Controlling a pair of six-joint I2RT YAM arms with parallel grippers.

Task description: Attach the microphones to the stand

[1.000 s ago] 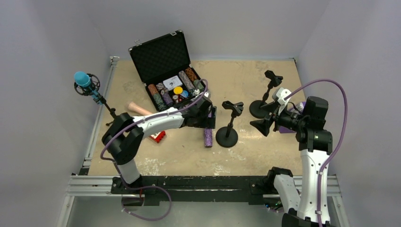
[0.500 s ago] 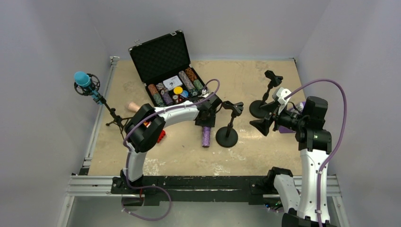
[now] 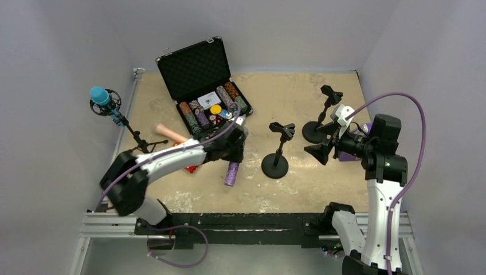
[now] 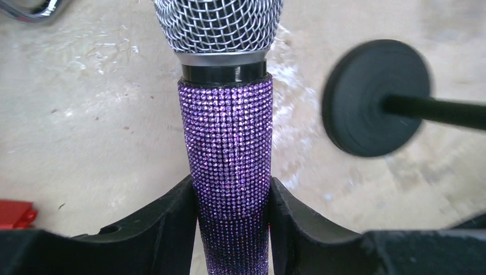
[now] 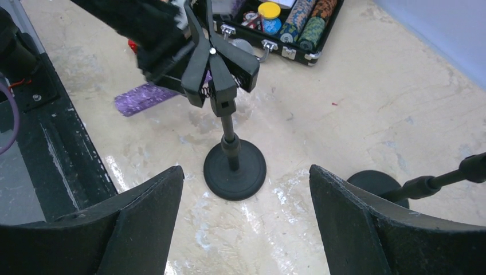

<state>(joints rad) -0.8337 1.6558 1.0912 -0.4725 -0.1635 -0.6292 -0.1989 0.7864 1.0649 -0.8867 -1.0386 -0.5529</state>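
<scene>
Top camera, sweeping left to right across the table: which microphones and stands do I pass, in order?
In order: bright blue microphone → peach-pink microphone lying flat → glittery purple microphone → nearer black round-base stand → farther black round-base stand.

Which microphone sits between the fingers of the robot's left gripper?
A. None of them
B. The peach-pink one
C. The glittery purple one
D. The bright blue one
C. In the left wrist view, the left gripper has its two black fingers pressed against the sides of the glittery purple microphone. From above, the blue microphone and the peach-pink microphone are well away from it.
</scene>
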